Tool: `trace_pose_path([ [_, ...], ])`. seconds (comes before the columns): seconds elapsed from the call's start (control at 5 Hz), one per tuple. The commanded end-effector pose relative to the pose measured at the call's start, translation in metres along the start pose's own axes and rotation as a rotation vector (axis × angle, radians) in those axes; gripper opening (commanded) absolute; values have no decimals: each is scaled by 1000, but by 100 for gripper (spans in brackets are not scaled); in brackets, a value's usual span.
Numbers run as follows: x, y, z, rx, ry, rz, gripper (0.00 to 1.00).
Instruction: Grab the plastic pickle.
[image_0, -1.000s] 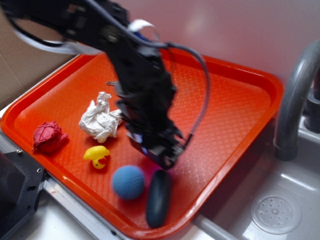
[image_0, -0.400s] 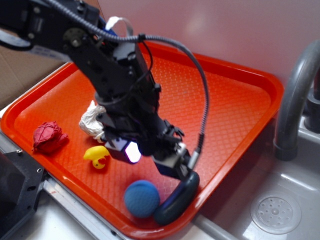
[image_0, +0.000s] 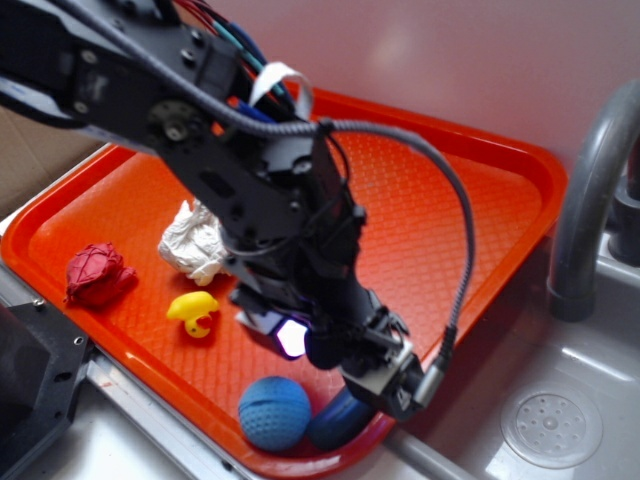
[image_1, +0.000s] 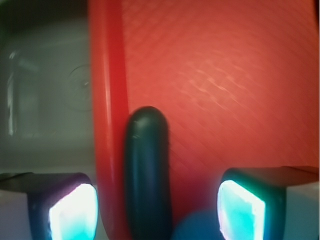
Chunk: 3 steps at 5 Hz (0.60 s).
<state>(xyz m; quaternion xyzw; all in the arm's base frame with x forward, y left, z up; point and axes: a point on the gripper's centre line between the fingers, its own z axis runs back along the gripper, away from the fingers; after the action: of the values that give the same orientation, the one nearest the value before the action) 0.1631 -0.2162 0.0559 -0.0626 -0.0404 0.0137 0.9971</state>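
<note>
One target: plastic pickle (image_1: 147, 175) lying against tray rim (image_1: 106, 100), blue ball (image_0: 273, 412) touching. Gripper (image_1: 156, 207) spread, straddling it, nothing held. Judged light, stiff, slippery; pinch mid-body across width.

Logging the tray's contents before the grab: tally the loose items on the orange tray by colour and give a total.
White: 1, crumpled white paper wad
Red: 1, crumpled red lump
Yellow: 1, small yellow rubber duck
Light blue: 1, round dimpled light-blue ball
Dark navy: 1, smooth oblong plastic pickle
Total: 5 in clear view
</note>
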Motion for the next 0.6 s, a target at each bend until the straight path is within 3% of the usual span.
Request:
trace_pose_path([
  [0.0, 7, 6, -7, -137, 25, -2, 100],
  [0.2, 3, 0, -31, -157, 72, -58, 100],
  [0.4, -1, -11, -47, -84, 77, -130, 100],
])
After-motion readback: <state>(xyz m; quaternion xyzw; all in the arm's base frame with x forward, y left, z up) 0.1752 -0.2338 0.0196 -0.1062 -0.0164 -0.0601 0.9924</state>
